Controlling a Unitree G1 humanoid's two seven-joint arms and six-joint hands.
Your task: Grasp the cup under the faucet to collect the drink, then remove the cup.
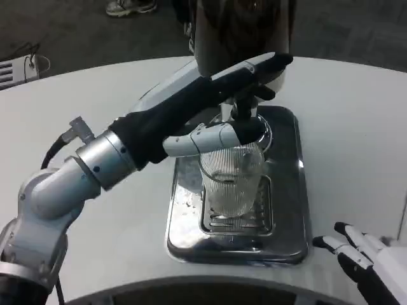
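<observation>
Item: ribbed clear cup, standing upright on the grille of a steel drip tray beneath the dispenser faucet.

Left robot hand reaches above the cup, fingers open; the cup is not grasped. Right robot hand hovers released, fingers apart, near the front edge of the white surface. Cup looks thin-walled, light, probably plastic, liable to squash or slip when wet; best held mid-body on the ribs, kept upright.
</observation>
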